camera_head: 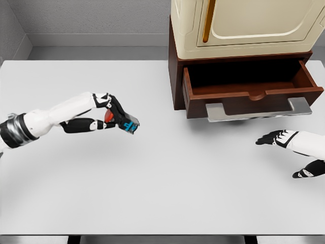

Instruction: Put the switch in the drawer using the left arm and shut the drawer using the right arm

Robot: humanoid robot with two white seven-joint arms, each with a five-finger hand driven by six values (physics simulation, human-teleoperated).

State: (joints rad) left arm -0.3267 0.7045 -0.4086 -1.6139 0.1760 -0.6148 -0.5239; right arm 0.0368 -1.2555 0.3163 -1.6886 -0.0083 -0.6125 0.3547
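My left hand (112, 118) hovers over the left part of the white table (162, 193) with its fingers closed around the switch (128, 124), a dark console with a red end and a blue end. The blue end sticks out toward the right. The brown drawer (251, 91) stands pulled open at the back right, its inside dark and bare, with a grey handle (259, 113) along its front. My right hand (284, 145) rests low at the right edge, fingers spread, below and in front of the drawer.
A cream cabinet (244, 23) with a gold handle sits on top of the brown drawer unit. A grey wall runs behind the table.
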